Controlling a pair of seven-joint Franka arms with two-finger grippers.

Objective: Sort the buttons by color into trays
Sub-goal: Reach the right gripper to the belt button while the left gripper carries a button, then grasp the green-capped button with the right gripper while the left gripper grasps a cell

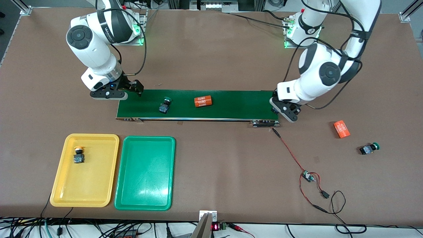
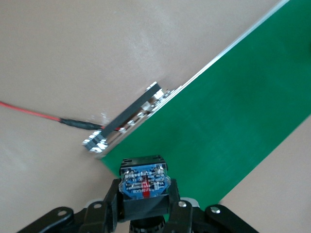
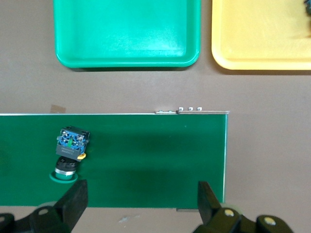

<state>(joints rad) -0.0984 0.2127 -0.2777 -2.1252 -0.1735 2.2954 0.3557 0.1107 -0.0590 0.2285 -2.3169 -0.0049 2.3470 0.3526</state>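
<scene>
My left gripper (image 1: 287,111) (image 2: 144,194) is shut on a button (image 2: 144,180) with a black body and a blue terminal face. Its cap is hidden. It hangs over the conveyor belt's (image 1: 228,104) end by the left arm. My right gripper (image 1: 132,87) (image 3: 141,199) is open and empty over the belt's other end. A green button (image 1: 165,105) (image 3: 70,151) lies on its side on the belt close by. A yellow-capped button (image 1: 78,155) sits in the yellow tray (image 1: 66,195) (image 3: 262,43). The green tray (image 1: 145,178) (image 3: 126,34) beside it holds nothing. Another green button (image 1: 369,148) lies on the table toward the left arm's end.
An orange cylinder (image 1: 203,101) with white print lies mid-belt. A second orange cylinder (image 1: 341,129) lies on the table near the loose green button. Red and black wires with a small board (image 1: 309,177) run from the belt's corner toward the front camera.
</scene>
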